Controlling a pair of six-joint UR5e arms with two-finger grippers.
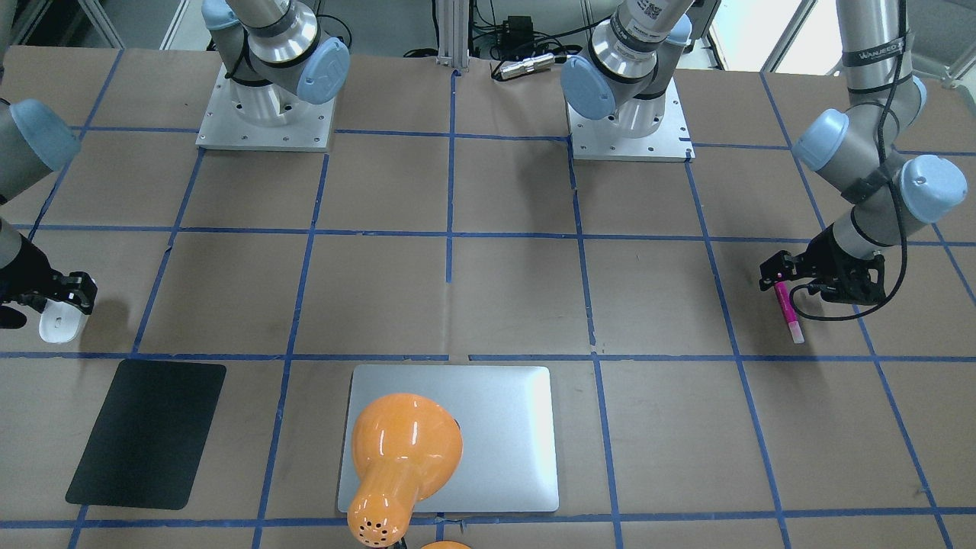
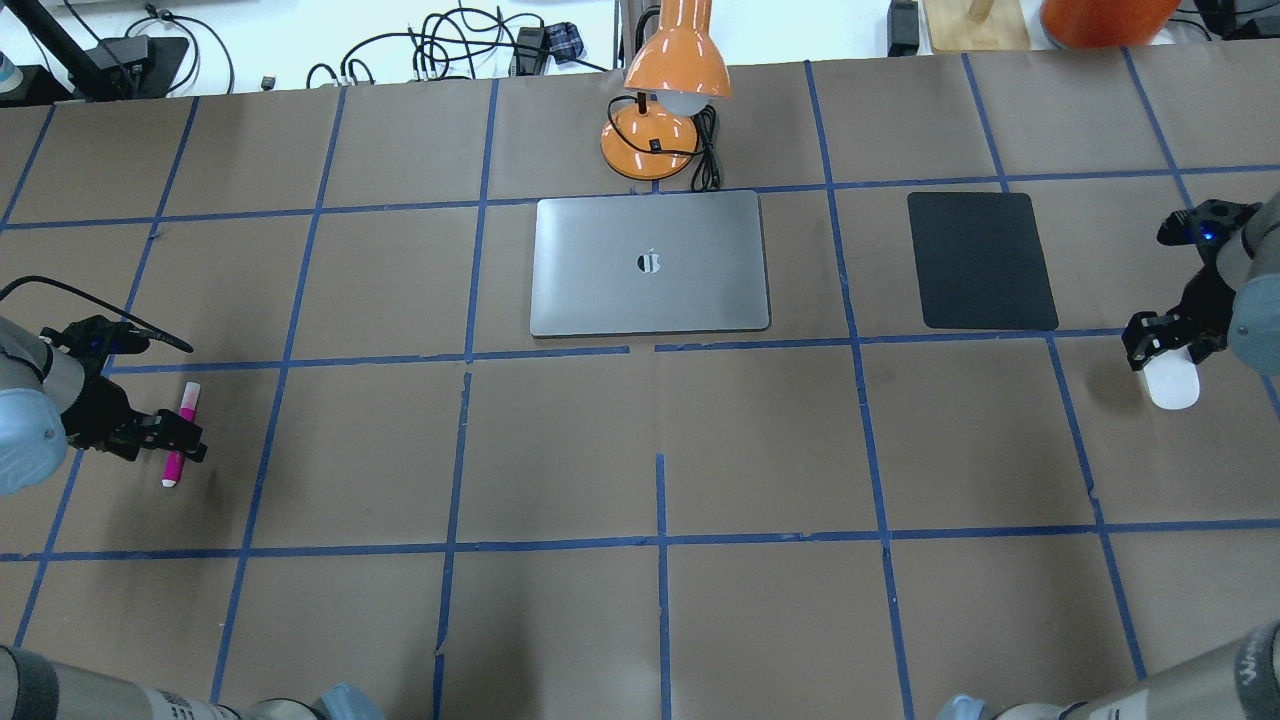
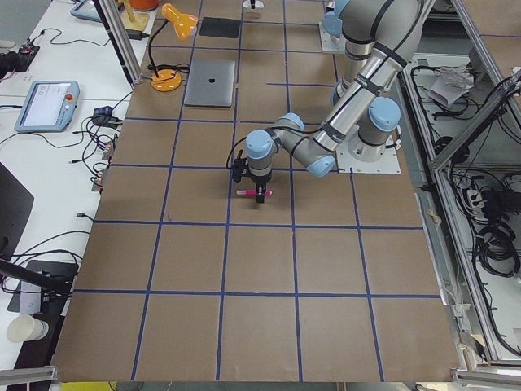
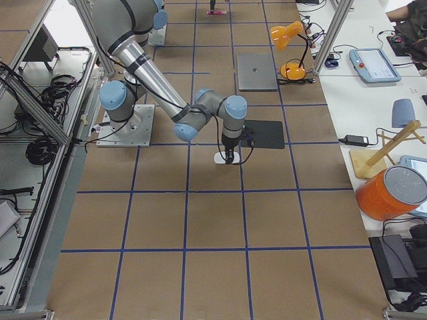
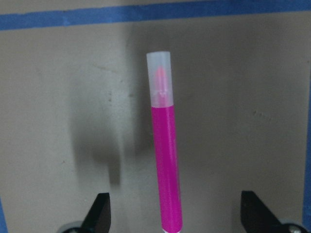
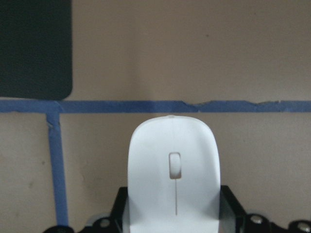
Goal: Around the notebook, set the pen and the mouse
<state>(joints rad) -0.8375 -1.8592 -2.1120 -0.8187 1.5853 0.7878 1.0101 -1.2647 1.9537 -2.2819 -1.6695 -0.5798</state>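
The magenta pen (image 2: 186, 405) (image 1: 788, 311) lies on the brown table at my far left, its pale cap pointing away in the left wrist view (image 5: 165, 160). My left gripper (image 2: 175, 435) (image 5: 177, 213) is open, its fingers wide apart on either side of the pen's rear end. At the far right edge is the white mouse (image 2: 1172, 383) (image 6: 172, 165). My right gripper (image 2: 1165, 345) (image 1: 65, 293) is shut on the mouse, fingers against both of its sides. The silver-grey notebook (image 2: 650, 262) (image 1: 503, 442) lies closed at the table's far middle, well away from both grippers.
An orange desk lamp (image 2: 678, 70) (image 1: 404, 450) stands just behind the notebook, its shade leaning over it. A thin black mat (image 2: 980, 260) lies between the notebook and the mouse. Blue tape lines grid the brown table (image 2: 660, 440).
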